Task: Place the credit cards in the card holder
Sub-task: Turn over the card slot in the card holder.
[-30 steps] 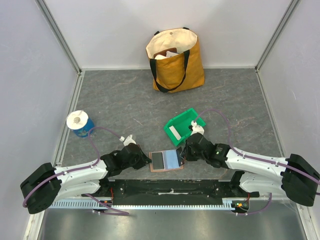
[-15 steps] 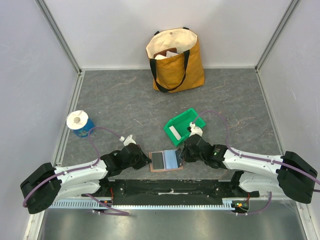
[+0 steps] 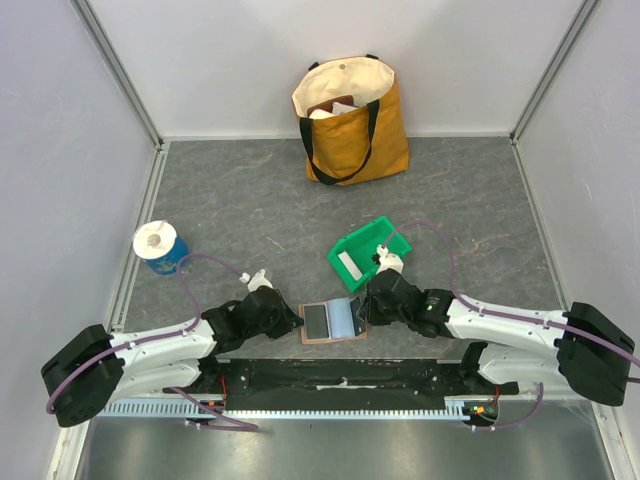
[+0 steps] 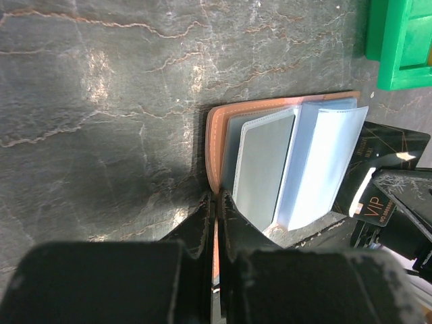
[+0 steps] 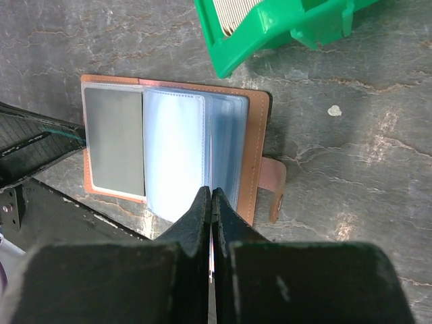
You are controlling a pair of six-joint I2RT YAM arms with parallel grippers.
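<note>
The terracotta card holder (image 3: 330,322) lies open near the front edge, its clear blue-grey sleeves fanned out (image 5: 175,145). A grey card (image 5: 118,142) sits in the left sleeve. My left gripper (image 4: 217,199) is shut on the holder's brown cover edge (image 4: 213,152). My right gripper (image 5: 211,192) is shut on a black credit card marked VIP (image 4: 388,155). The card's edge lies at the sleeves on the holder's right half. A white card (image 3: 350,265) lies in the green bin.
The green plastic bin (image 3: 385,238) stands just behind the holder, close to my right gripper (image 3: 362,312). A yellow tote bag (image 3: 350,125) stands at the back wall. A blue roll (image 3: 158,245) sits at the left. The black base plate (image 3: 340,375) runs along the front.
My right gripper has crept slightly left toward the holder's sleeves with the black card. The left gripper and the holder have stayed put.
</note>
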